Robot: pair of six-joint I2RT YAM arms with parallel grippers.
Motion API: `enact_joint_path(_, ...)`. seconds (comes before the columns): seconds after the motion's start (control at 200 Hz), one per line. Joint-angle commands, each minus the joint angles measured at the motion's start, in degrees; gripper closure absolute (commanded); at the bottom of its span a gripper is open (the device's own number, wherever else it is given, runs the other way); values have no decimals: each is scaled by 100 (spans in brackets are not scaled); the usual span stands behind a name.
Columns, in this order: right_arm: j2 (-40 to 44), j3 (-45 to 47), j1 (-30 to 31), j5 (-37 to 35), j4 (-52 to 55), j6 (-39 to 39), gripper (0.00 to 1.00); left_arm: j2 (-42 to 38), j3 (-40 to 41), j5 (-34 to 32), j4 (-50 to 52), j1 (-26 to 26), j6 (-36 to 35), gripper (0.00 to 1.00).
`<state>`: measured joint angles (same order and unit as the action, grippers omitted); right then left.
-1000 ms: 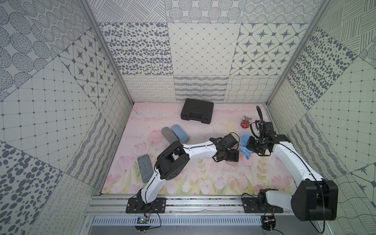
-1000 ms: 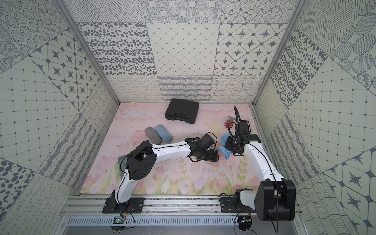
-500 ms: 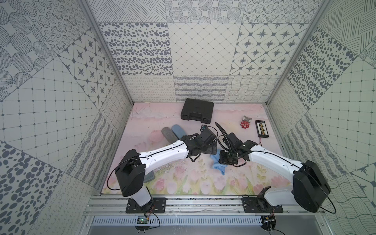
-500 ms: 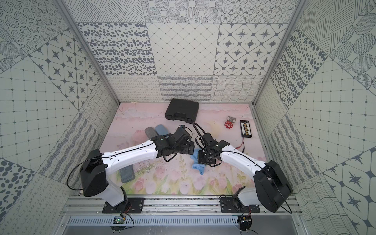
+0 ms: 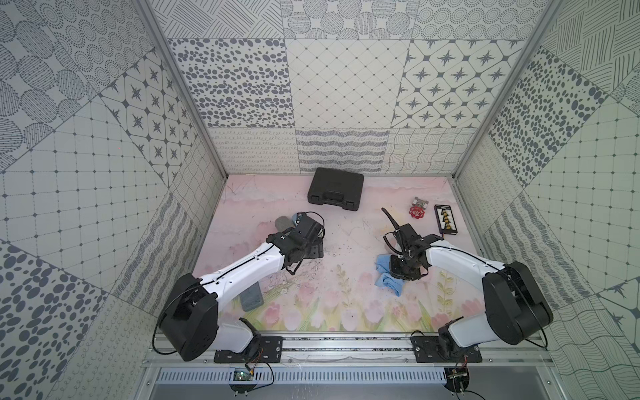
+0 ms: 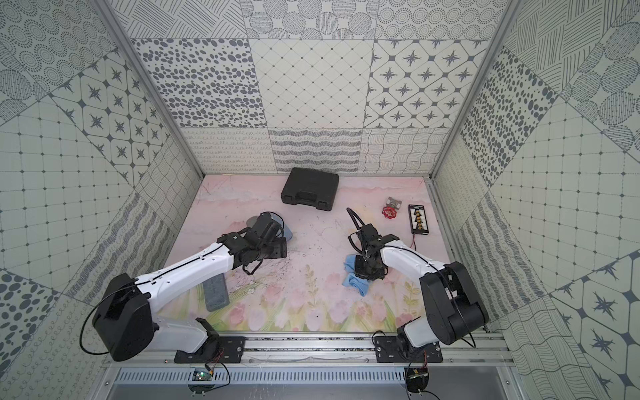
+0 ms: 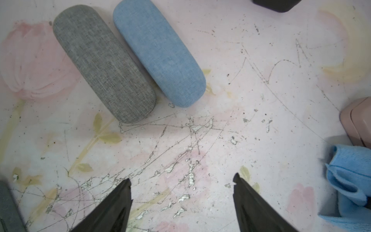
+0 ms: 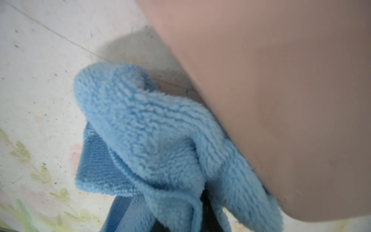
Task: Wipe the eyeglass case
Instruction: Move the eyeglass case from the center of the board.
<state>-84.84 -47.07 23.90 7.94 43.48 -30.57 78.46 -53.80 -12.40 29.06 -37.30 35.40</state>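
My right gripper (image 5: 401,273) is clamped on the cloth (image 8: 152,130), which lies against the side of the pink case (image 8: 281,90) on the mat under that arm. I judge the wiping is under way, but I cannot tell how much of the case is done. The left gripper (image 7: 181,180) hangs empty with its jaws apart, near the grey case (image 7: 102,64) and the blue case (image 7: 158,52). Count: four cases, including a dark case (image 5: 251,299) by the left arm, plus one cloth, one black box (image 5: 335,188), one red valve (image 5: 416,212) and one connector strip (image 5: 446,219).

A black carry case (image 5: 335,188) is sitting at the back, a red valve wheel (image 5: 416,212) lying just beside a black connector strip (image 5: 446,219).
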Motion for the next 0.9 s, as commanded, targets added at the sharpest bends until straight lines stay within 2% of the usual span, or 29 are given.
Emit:
enact_joint_path(0.0,-256,-230,27,183,-154,254,100,-188,223,551,-263,375,-191,19)
enact_joint_path(0.135,-621,-485,-156,-269,-271,318,100,-163,287,616,-280,427,-192,20)
enact_joint_path(0.43,-1115,-1045,-752,-119,-570,385,100,-287,504,658,-233,734,-243,19)
enact_joint_path(0.64,-1201,-1113,-1002,-319,-617,473,100,-227,548,682,-173,935,-305,19)
enact_joint_path(0.69,-1172,-1098,-1002,-145,-689,473,100,-182,543,702,-155,1023,-338,18)
enact_joint_path(0.796,-939,-1042,-870,833,-848,261,100,82,423,741,-109,1279,-418,12)
enact_joint_path(0.896,-533,-1046,-378,865,-676,132,100,449,207,772,-134,1506,-455,5)
